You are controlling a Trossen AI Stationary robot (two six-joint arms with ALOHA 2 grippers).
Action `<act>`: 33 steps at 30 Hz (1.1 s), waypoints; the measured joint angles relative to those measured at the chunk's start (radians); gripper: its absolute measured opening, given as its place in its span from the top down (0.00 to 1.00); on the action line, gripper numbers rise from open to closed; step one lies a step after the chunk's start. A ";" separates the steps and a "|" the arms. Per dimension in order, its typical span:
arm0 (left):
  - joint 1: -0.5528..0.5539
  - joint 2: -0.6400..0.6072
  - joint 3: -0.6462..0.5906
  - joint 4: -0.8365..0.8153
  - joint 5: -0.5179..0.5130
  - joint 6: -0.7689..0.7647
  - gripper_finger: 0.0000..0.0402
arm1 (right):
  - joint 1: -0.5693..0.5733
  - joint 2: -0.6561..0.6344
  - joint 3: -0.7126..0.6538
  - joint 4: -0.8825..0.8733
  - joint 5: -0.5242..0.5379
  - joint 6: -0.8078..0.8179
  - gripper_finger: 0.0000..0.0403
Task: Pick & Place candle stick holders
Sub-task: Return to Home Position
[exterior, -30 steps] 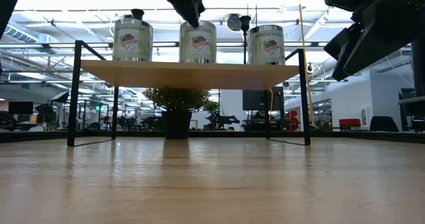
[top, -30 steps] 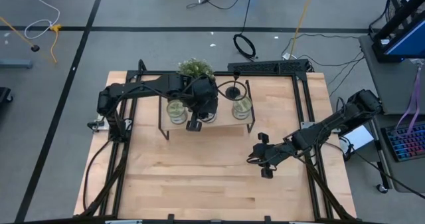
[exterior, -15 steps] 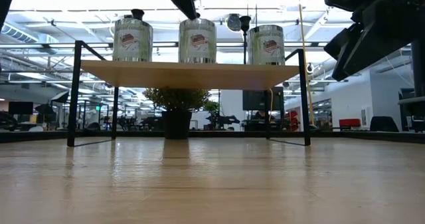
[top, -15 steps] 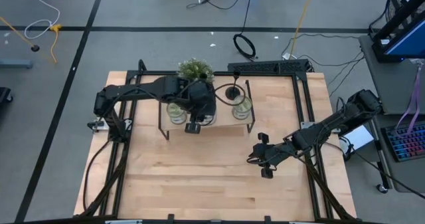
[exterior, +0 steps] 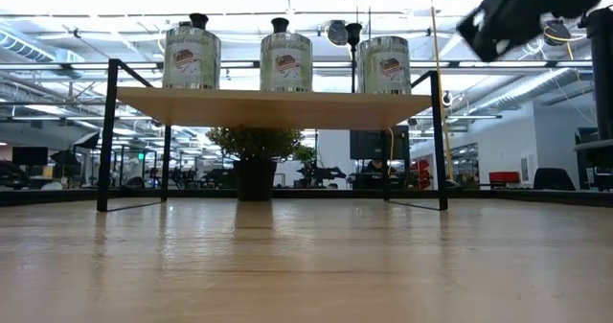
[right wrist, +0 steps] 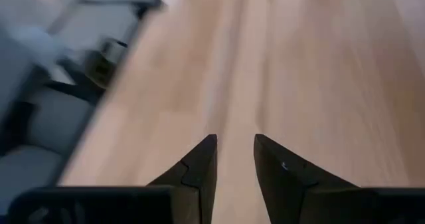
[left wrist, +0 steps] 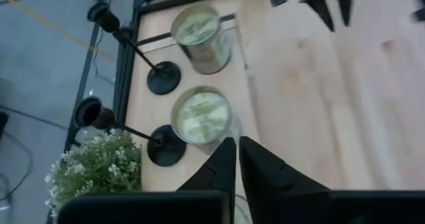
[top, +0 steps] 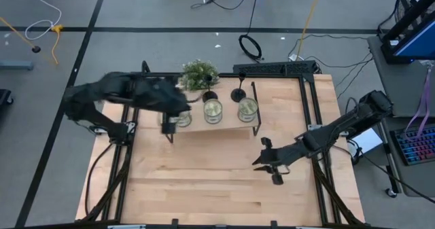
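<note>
Backing the pale wooden table (top: 204, 181) and shelf (exterior: 268, 107) lies a bright room (exterior: 536, 160); left pincer (left wrist: 237, 141) closed, right pincer (right wrist: 234, 139) narrow.

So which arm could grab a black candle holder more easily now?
Left, probably: the left gripper hangs over the shelf, near the holders; the right gripper is farther off, over the table.

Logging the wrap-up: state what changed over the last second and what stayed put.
The left claw, shut and empty, drew back from above the middle can towards the shelf's left end, uncovering that can. The right claw, open, shifted slightly over the table. The three cans, the candle stick holders and the plant kept their places.
</note>
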 joint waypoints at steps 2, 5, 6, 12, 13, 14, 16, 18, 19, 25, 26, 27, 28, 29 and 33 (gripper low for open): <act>-0.033 -0.045 0.000 -0.024 0.001 -0.025 0.97 | 0.000 -0.060 0.000 0.011 -0.040 -0.046 0.77; -0.089 -0.102 -0.001 -0.073 0.000 -0.064 0.99 | 0.000 -0.170 0.000 0.015 -0.043 -0.134 0.77; -0.109 -0.118 -0.011 -0.074 0.000 -0.070 0.99 | 0.000 -0.209 0.000 0.015 -0.042 -0.159 0.77; -0.220 -0.229 -0.188 0.004 -0.030 -0.114 0.99 | -0.001 -0.420 0.000 -0.003 -0.041 -0.288 0.77; -0.239 -0.254 -0.236 0.028 -0.060 -0.124 0.99 | -0.001 -0.452 0.000 -0.020 -0.040 -0.304 0.77; -0.254 -0.280 -0.287 0.052 -0.096 -0.137 0.99 | -0.001 -0.481 0.000 -0.046 -0.039 -0.315 0.77; -0.277 -0.337 -0.393 0.094 -0.175 -0.161 0.97 | -0.001 -0.527 0.000 -0.095 -0.037 -0.323 0.77; -0.292 -0.397 -0.503 0.141 -0.208 -0.178 0.97 | -0.001 -0.565 -0.008 -0.131 -0.014 -0.322 0.77; -0.297 -0.430 -0.560 0.172 -0.207 -0.183 0.98 | -0.001 -0.582 -0.020 -0.138 -0.008 -0.319 0.77; -0.324 -0.629 -0.882 0.430 -0.174 -0.191 0.97 | -0.001 -0.696 -0.169 -0.119 0.013 -0.307 0.77; -0.329 -0.660 -0.929 0.471 -0.174 -0.183 0.96 | -0.001 -0.716 -0.199 -0.095 0.013 -0.302 0.77; -0.333 -0.691 -0.972 0.504 -0.173 -0.179 0.96 | -0.001 -0.735 -0.231 -0.067 0.014 -0.301 0.77; -0.336 -0.722 -1.013 0.537 -0.175 -0.175 0.96 | -0.002 -0.753 -0.261 -0.035 0.014 -0.301 0.77; -0.337 -0.753 -1.049 0.564 -0.178 -0.175 0.96 | -0.002 -0.771 -0.292 -0.003 0.013 -0.305 0.77; -0.339 -0.878 -1.155 0.639 -0.182 -0.137 0.99 | -0.002 -0.843 -0.389 0.054 0.014 -0.313 0.77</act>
